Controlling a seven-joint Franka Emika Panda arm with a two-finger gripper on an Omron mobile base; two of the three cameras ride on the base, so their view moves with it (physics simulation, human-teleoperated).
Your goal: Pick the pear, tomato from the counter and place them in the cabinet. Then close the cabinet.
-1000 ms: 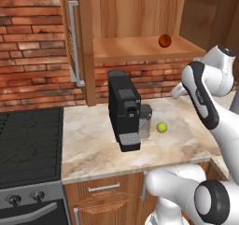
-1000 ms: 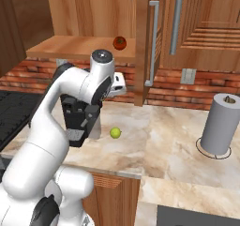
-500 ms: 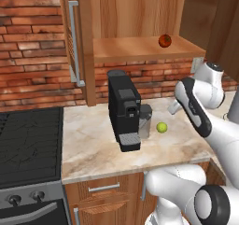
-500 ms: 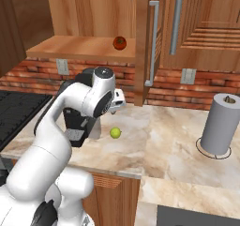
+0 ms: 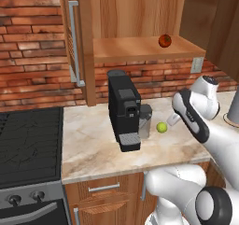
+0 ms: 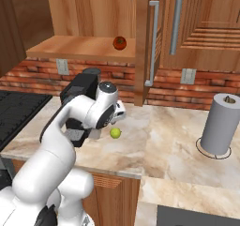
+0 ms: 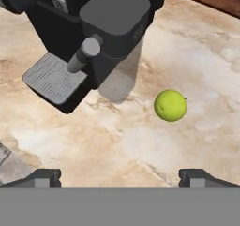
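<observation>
Pear [image 7: 170, 105]: yellow-green, lying free on the beige marbled bench [image 7: 197, 51], just beside the clear tank of the black coffee machine [image 7: 93, 28]; in the hand view it sits at about 1 o'clock from the pincer [image 7: 120, 176], apart from both fingertips [image 7: 44, 176]; pincer jaws spread wide, holding nothing. Tomato [image 5: 164, 40]: red, resting on the wooden shelf of the open cabinet [image 5: 140, 49], at 12 o'clock above the pear in the left base view.

A black coffee machine [image 5: 123, 109] stands upright before the brick wall [image 5: 28, 56]. Black stove [image 5: 25, 149] lies at its left. Grey paper-towel roll [image 6: 219, 126] stands well apart, upright.
</observation>
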